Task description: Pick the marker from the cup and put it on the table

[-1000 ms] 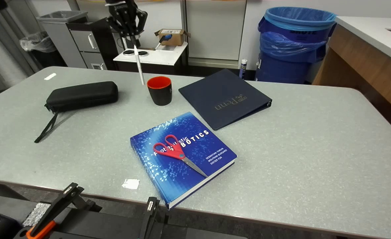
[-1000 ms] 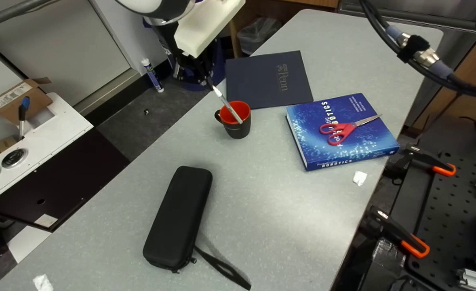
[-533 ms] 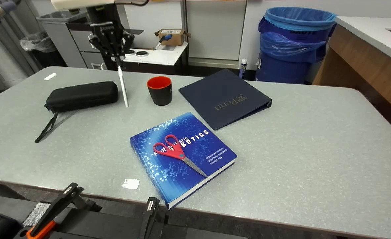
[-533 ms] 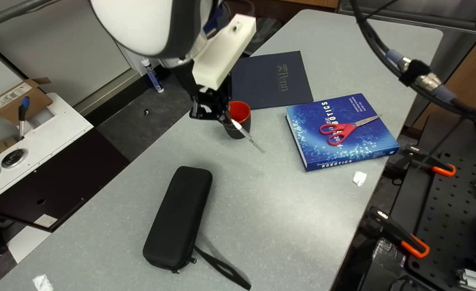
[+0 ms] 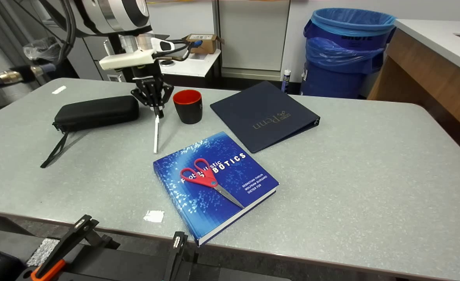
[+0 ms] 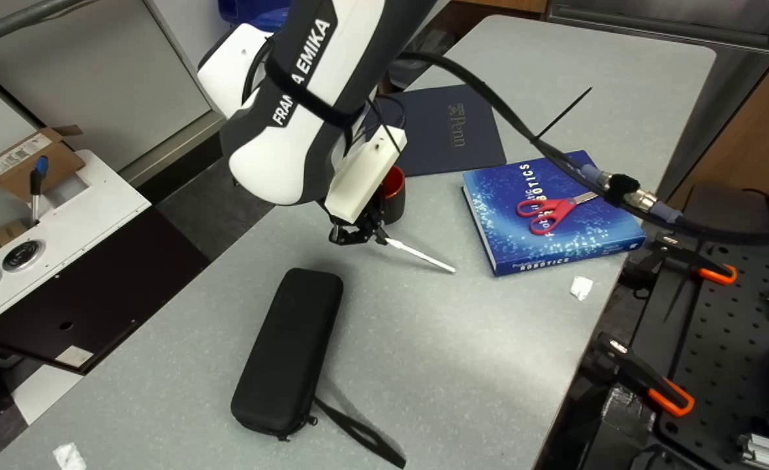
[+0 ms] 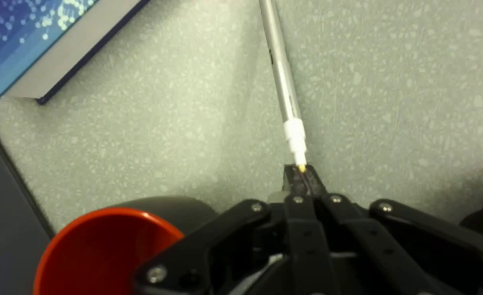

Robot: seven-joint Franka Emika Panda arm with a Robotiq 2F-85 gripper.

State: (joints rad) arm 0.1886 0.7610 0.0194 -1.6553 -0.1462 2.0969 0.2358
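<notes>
The marker [image 5: 156, 134] is a thin whitish stick with a silvery body in the wrist view [image 7: 282, 78]. My gripper [image 7: 304, 172] is shut on its pale tip, and the body points away from the fingertips. In the exterior views my gripper [image 5: 158, 113] is low over the light-grey table [image 5: 331, 187], beside the cup. The marker slants down, its free end at or just above the table; I cannot tell whether it touches. The cup [image 5: 189, 113], dark outside and red inside, stands upright beside the gripper; the arm partly hides it in an exterior view [image 6: 393, 199].
A blue book [image 5: 222, 156] with red-handled scissors [image 5: 202, 177] lies close to the marker's free end. A dark binder [image 5: 267, 117] lies beyond the cup. A black case [image 5: 97, 113] with a strap lies on the gripper's other side. The arm's cable hangs over the book [image 6: 554, 156].
My gripper has come down with the marker, from higher up near the cup to low beside it. The marker's free end has dropped to about table level near the book. The cup has not moved.
</notes>
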